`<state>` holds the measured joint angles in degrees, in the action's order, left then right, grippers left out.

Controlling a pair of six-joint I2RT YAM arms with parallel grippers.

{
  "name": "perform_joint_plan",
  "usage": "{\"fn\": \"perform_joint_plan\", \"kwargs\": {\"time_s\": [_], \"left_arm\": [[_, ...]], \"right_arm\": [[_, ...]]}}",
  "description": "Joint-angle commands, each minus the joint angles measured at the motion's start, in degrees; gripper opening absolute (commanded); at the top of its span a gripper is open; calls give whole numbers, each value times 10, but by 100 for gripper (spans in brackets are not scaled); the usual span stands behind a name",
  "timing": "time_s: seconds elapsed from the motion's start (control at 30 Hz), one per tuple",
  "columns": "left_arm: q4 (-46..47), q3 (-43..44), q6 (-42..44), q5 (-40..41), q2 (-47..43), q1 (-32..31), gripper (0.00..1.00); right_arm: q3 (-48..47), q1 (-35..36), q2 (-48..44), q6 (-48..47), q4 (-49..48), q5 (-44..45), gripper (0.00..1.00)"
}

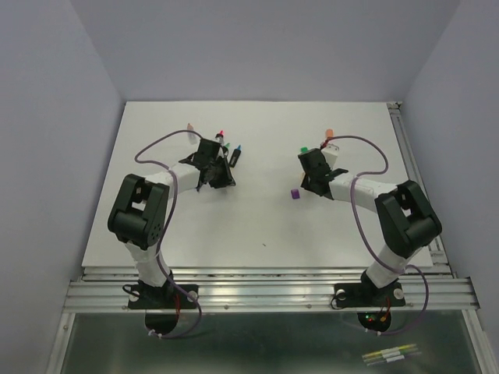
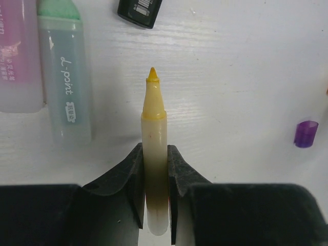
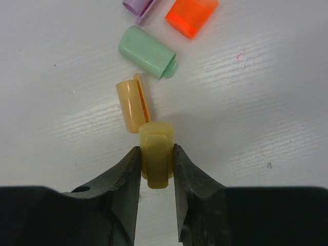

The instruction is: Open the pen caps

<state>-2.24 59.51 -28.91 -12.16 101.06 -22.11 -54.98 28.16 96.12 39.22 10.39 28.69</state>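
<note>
Pen caps (image 3: 143,50): where do they lie, Inspector?

Supervisor, nearest first. The right gripper (image 3: 155,151) has its jaws drawn in to a narrow gap, clamped on the flat sides of a yellow cap (image 3: 155,137), which is off its pen. Just beyond it a peach cap (image 3: 131,105) lies on the table (image 3: 266,102), close to touching. Farther on is a green cap (image 3: 151,55), then an orange cap (image 3: 191,16) at the far edge of that view.

And the left side?

The left gripper (image 2: 155,154) is likewise nearly closed, pinching the barrel of the yellow pen (image 2: 154,110), bare tip pointing away. Beyond, to the left, lie a pastel green pen (image 2: 64,77) and a pink pen (image 2: 18,61). A black barrel (image 2: 139,10) sits at the far edge, and a purple cap (image 2: 306,134) lies loose to the right. From above, the two grippers stand well apart.

Step in hand?

My finding: the yellow pen is opened. The pull is done and the release is pending. The pastel green pen appears to wear its cap, so work remains.

What does the next move call for?

Lower the yellow cap clear of the peach one, lay the pen flat, and spread both jaws. Then one arm should grip a capped barrel, and the other should take the cap squarely and draw along the pen's axis. These caps are small, so a skewed grip would likely slip.
</note>
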Motion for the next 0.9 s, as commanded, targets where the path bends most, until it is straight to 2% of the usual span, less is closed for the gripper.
{"fn": "perform_joint_plan", "kwargs": {"time_s": [0.0,0.17,0.2,0.23,0.27,0.3,0.33,0.37,0.57,0.6,0.67,0.7,0.83,0.87], "left_arm": [[-26,25,17,28,-2,1,27],[-29,30,16,25,-6,1,41],[-29,30,16,21,-10,0,48],[-27,29,16,11,-16,0,54],[-25,29,17,6,-20,1,59],[-22,28,17,1,-30,0,65],[-22,28,17,-6,-36,0,67],[-21,28,18,-11,-41,0,74],[-21,36,19,-19,-117,-1,87],[-22,38,17,-11,-130,-1,99],[-28,51,15,41,-163,0,99],[-42,65,14,90,-185,0,99],[-76,87,-3,209,-235,2,99],[-82,88,-7,263,-245,7,99]], "right_arm": [[6,-2,11,-10,-15,-33,12],[-3,-1,14,-2,7,-45,26],[-6,-2,11,0,11,-43,30],[-8,-2,6,4,16,-37,35],[-9,-2,1,3,23,-36,45],[-14,-2,-3,6,28,-34,49],[-16,-2,-13,5,32,-35,52],[-19,-2,-18,5,40,-35,60],[-43,-2,-81,0,74,-15,75],[-45,-2,-108,0,84,-9,83],[-51,-2,-137,4,94,12,97],[-50,-2,-165,7,96,30,100],[-39,-2,-229,18,99,111,100],[-37,-2,-239,18,103,127,100]]}}
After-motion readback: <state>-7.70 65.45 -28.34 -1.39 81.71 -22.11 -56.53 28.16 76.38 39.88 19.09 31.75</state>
